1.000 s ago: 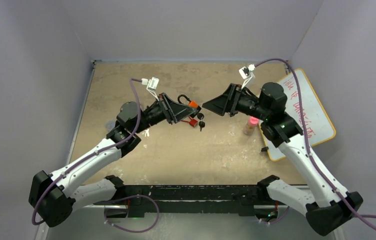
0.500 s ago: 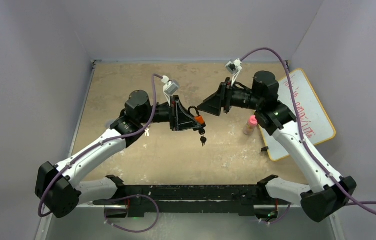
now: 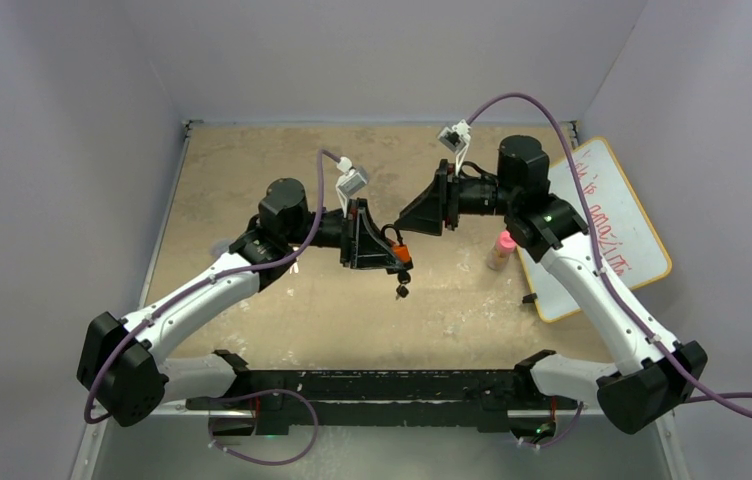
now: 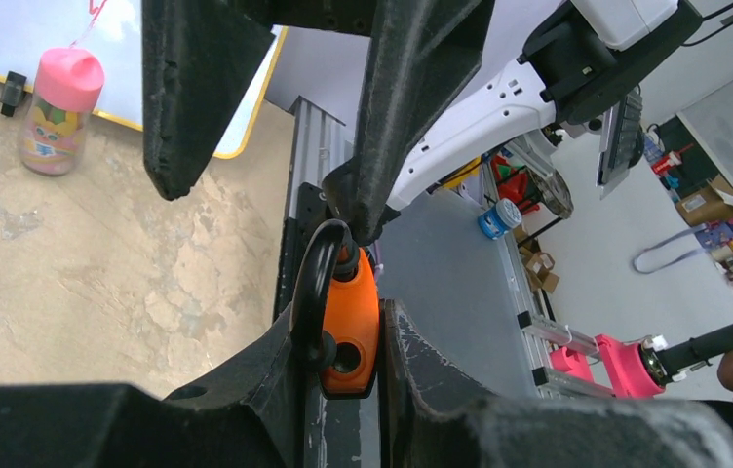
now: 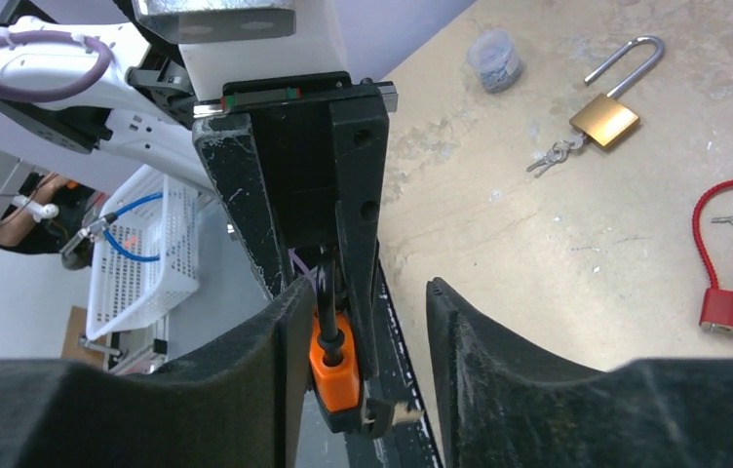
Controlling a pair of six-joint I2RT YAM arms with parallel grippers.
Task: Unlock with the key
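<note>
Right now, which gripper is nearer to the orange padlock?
Left. The left gripper is clamped on the orange padlock. The right gripper faces it from the other side, jaws apart, very close by.
</note>
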